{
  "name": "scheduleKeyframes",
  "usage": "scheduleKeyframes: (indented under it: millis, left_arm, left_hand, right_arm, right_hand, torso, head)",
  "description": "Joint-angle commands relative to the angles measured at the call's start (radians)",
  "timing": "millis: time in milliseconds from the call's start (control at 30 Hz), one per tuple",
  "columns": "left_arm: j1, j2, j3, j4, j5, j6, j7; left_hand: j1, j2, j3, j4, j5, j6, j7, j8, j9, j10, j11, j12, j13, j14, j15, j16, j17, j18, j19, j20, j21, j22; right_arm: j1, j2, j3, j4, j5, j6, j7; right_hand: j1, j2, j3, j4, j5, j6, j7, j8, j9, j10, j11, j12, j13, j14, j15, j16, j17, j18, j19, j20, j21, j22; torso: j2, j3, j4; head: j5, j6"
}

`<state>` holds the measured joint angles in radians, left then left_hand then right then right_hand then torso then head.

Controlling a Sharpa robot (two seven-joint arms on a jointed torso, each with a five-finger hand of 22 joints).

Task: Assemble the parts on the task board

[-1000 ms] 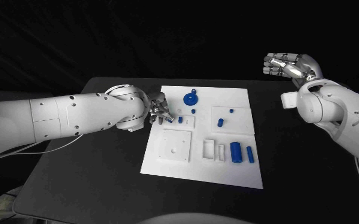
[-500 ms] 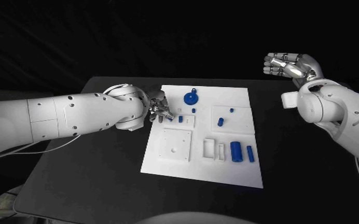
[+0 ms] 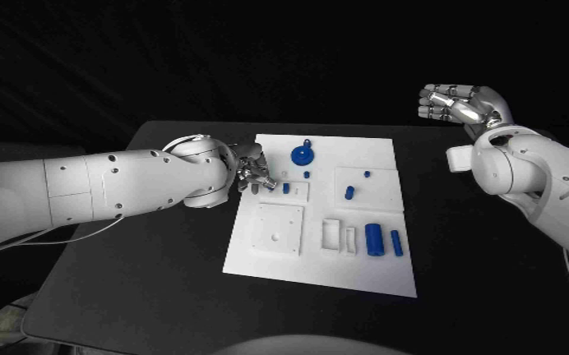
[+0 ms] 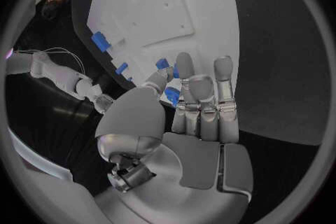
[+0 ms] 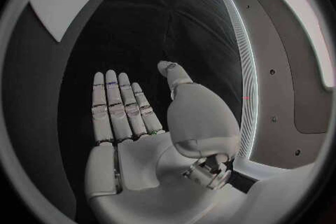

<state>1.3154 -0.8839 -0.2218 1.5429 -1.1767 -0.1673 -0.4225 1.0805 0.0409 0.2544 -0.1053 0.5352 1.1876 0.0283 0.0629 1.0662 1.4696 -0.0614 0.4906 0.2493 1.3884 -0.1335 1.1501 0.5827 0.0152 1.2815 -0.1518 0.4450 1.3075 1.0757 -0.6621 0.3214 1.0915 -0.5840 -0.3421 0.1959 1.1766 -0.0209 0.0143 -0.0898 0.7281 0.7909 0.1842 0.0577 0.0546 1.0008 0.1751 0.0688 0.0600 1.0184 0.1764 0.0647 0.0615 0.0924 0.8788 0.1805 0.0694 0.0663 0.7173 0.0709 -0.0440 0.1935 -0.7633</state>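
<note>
The white task board (image 3: 326, 269) lies mid-table with blue parts on it. A round blue knob (image 3: 303, 156) sits near its far edge, and two blue cylinders (image 3: 381, 241) lie near its right side. My left hand (image 3: 252, 172) rests at the board's left edge, its fingertips beside a small blue peg (image 3: 286, 187). In the left wrist view my left hand (image 4: 189, 117) has a small blue part (image 4: 172, 95) between thumb and finger over the board (image 4: 161, 0). My right hand (image 3: 460, 107) is raised off to the far right and holds nothing. The right wrist view shows that hand (image 5: 133, 123) with its fingers straight.
A square white plate with holes (image 3: 279, 228) and two narrow slots (image 3: 340, 237) are on the board's near half. Two more small blue pegs (image 3: 350, 193) stand right of centre. Bare black table (image 3: 142, 289) surrounds the board.
</note>
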Motion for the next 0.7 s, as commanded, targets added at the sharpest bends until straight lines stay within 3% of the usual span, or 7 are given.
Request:
scheduleKeyframes:
  millis: [33,700]
  left_arm:
    - [-0.005,0.001,0.0,0.002,-0.034,-0.023,0.018]
    - [-0.022,-0.001,0.0,0.006,-0.096,-0.05,0.027]
  left_hand:
    - [0.014,0.003,0.084,-0.075,0.005,0.046,-0.043,0.004,0.001,0.046,-0.008,0.003,-0.002,0.006,-0.002,-0.006,0.002,0.002,0.005,-0.001,-0.003,0.017]
    - [0.017,-0.001,0.084,-0.071,0.008,0.048,-0.043,0.004,0.0,0.047,-0.008,0.006,-0.004,0.01,-0.002,-0.009,0.004,0.003,0.008,-0.001,-0.004,0.016]
  right_arm:
    - [-0.002,-0.001,0.001,0.0,-0.005,0.019,0.003]
    - [-0.007,-0.002,0.001,-0.001,-0.005,0.023,-0.001]
  right_hand:
    - [-0.003,0.009,-0.003,0.001,0.0,-0.004,0.001,-0.004,-0.001,-0.006,0.0,-0.004,-0.001,-0.007,-0.002,-0.003,-0.001,0.013,-0.006,0.002,0.002,-0.001]
    - [-0.002,0.009,0.0,0.003,0.0,-0.003,0.001,-0.004,-0.001,-0.006,-0.001,-0.004,-0.002,-0.006,-0.002,-0.003,-0.001,0.013,-0.006,0.002,0.002,-0.001]
  torso:
    - [0.0,-0.0001,0.0]
    - [0.0,-0.0007,-0.0006]
  head:
    - [0.0,-0.002]
    - [0.001,-0.007]
